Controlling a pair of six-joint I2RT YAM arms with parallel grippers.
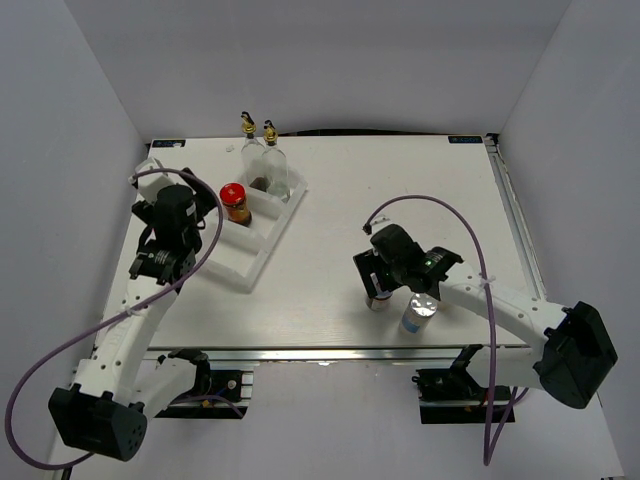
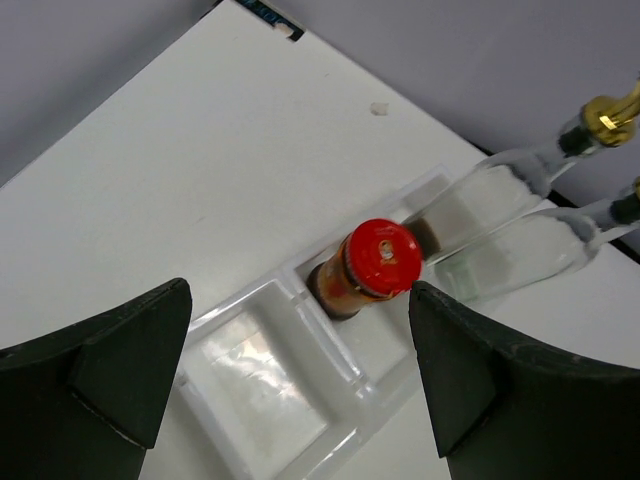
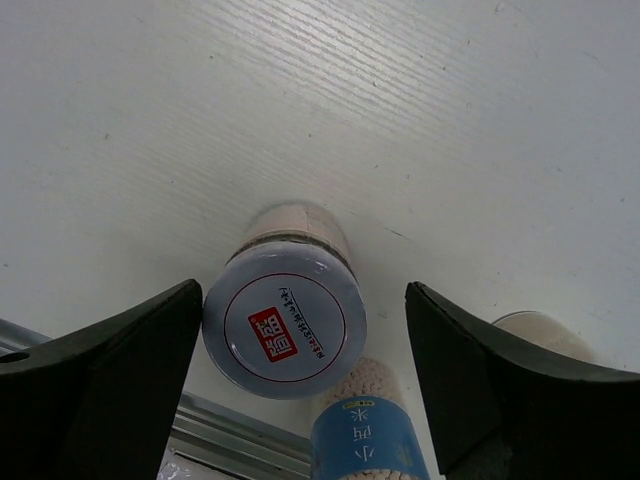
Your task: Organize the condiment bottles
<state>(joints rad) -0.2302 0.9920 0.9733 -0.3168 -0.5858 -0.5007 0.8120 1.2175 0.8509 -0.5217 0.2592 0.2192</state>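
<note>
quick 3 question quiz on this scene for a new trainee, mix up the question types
1. True or false: the red-capped jar stands in the white tray.
2. How many glass bottles stand at the tray's far end?
3. In the right wrist view, what sits between the right gripper's open fingers? A) a glass bottle B) the silver-lidded jar C) the red-capped jar

Key: 1 true; 2 two; 3 B.
</note>
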